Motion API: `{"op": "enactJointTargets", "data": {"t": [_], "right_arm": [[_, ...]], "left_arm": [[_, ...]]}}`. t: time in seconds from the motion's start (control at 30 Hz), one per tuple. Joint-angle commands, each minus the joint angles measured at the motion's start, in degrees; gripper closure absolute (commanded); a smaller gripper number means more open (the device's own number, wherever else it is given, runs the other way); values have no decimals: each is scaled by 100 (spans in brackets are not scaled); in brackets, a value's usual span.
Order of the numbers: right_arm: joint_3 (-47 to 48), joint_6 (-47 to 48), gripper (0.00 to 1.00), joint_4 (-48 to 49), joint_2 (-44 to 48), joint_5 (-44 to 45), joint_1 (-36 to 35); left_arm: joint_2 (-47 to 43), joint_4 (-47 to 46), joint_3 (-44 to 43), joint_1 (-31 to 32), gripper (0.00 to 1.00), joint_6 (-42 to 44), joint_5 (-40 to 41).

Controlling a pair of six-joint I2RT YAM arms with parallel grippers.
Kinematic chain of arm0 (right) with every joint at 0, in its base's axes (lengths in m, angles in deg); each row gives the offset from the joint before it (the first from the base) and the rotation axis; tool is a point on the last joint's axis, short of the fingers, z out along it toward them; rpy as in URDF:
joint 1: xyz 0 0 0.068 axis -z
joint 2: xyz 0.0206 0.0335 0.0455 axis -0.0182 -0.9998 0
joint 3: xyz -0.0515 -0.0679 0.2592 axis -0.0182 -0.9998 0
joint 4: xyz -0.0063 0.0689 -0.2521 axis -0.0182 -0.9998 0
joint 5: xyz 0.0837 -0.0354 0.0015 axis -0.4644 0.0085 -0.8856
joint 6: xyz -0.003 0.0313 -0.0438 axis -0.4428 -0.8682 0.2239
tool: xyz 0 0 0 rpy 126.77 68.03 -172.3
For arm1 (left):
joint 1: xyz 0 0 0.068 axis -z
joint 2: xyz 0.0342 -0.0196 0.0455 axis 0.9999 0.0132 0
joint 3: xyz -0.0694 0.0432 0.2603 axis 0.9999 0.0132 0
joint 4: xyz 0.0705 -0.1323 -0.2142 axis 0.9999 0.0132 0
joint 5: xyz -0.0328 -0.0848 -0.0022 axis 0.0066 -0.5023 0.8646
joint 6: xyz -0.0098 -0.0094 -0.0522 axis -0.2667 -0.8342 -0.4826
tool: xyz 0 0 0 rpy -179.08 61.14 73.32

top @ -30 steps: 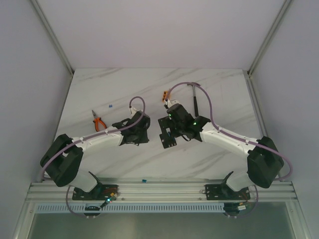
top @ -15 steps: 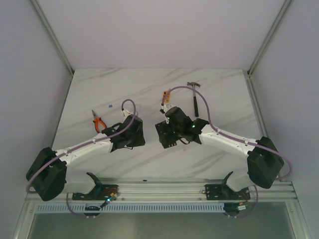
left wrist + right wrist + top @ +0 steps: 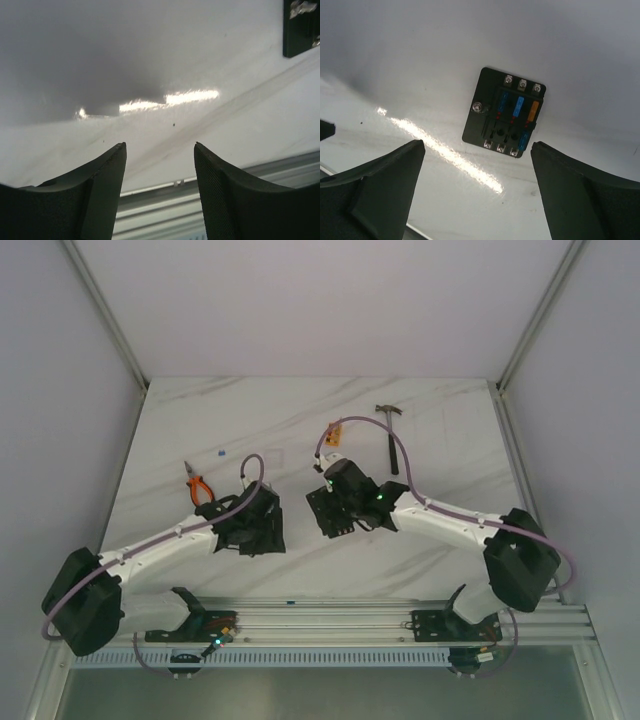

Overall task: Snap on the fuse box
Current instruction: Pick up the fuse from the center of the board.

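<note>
Top view, table [image 3: 440, 440]: white marble, with both arms reaching in from the 6 o'clock edge.
Top view, fuse box [image 3: 318, 512]: a dark square near the table's middle, at the tip of the right gripper and hard to separate from it here.
Top view, right gripper [image 3: 330, 508]: over the fuse box, its arm stretching away toward 4 o'clock.
Top view, left gripper [image 3: 262, 530]: at 9 o'clock of the fuse box and apart from it, with bare table between.
Top view, pliers [image 3: 197, 485]: orange handles, flat on the table at 10 o'clock of the left gripper.
Top view, hammer [image 3: 393, 435]: lying at 1 o'clock of the right gripper, head toward 12.
Top view, orange block [image 3: 335, 433]: at 12 o'clock of the right gripper, near a loop of purple cable [image 3: 400, 475].
Top view, blue bit [image 3: 220, 452]: a tiny piece at 1 o'clock of the pliers.
Left wrist, left gripper [image 3: 159, 146]: fingers apart with only table showing between them, gripping nothing.
Left wrist, fuse box [image 3: 300, 27]: just a dark corner in view, at 1 o'clock of the fingers and well clear of them.
Right wrist, right gripper [image 3: 477, 145]: fingers spread wide, nothing clamped.
Right wrist, fuse box [image 3: 505, 112]: flat on the table at 12 o'clock of the gap between the fingers, touched by neither one.
Right wrist, fuse box top: blue fuses and one orange fuse in the middle, and a row of silver screws along each of two opposite edges.
</note>
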Motion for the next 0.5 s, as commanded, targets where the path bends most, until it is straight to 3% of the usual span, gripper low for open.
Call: {"op": "enactJointTargets", "data": {"t": [0.0,0.1,0.33,0.47], "right_arm": [[176,533,7,303,-351,-88,-30],[331,635,9,71,-561,-170,-195],[284,678,8,70,-591,325,-266],[271,732,7,429,-662,441,-250]], "left_arm": [[-154,734,-10,-21,32,-65,-313],[-127,738,25,-36,28,-157,-296],[-95,922,51,19,30,-374,-1195],[-76,961,9,558,33,-811,-1378]]}}
